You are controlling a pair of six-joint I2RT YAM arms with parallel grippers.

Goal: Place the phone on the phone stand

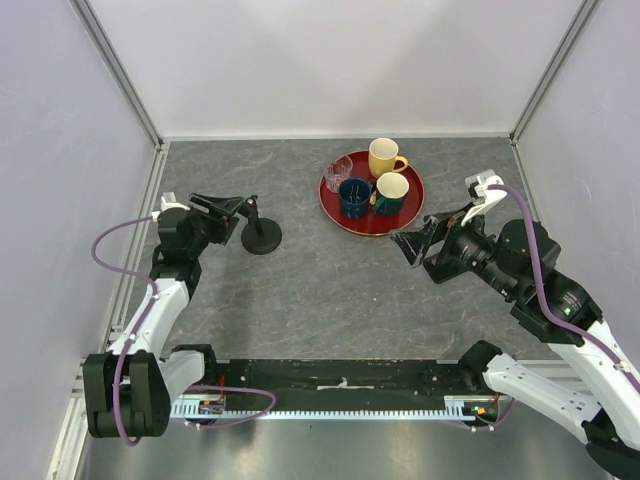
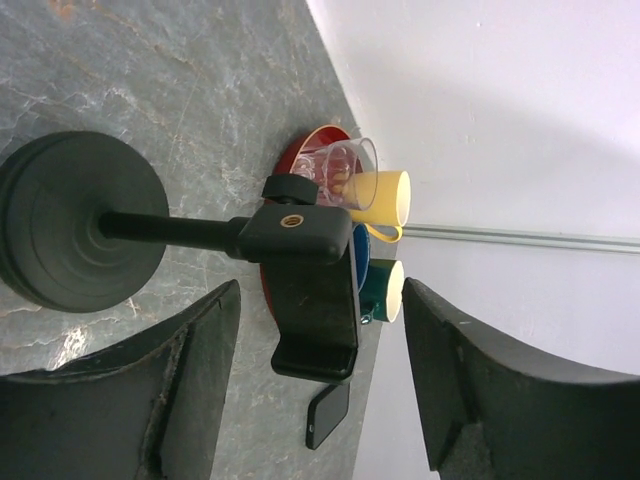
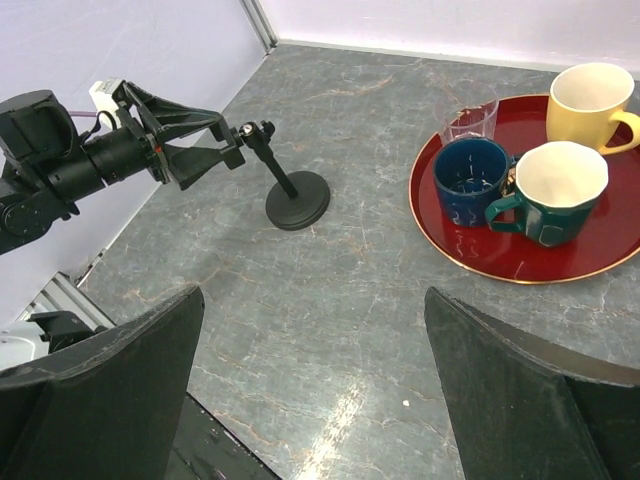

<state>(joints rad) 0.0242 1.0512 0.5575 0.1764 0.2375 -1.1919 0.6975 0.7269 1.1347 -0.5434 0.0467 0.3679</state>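
ok, my left gripper (image 2: 320, 300) is level with the head of the small black phone stand with the round disc base and short stem (image 1: 261, 238). jaws parted, 1 on each side of its black clamp cradle (image 2: 312, 310), gaps both sides, nothing pinched. my right gripper (image 1: 420, 240) is spread wide and empty. the thin black glossy phone (image 1: 410, 252) i make out only as a dark slab by my right fingertips, just off the near side of the round red tray (image 1: 345, 228), over the grey marbled table (image 1: 320, 300). to do this well, i reckon the left should steady the cradle squarely without tipping the base, and the right should take the phone by its 2 long edges and line it up with the cradle's back. its long axis seems to run roughly near-to-far, slightly slanted. which end is the top, or whether it lies flat, i can't tell.
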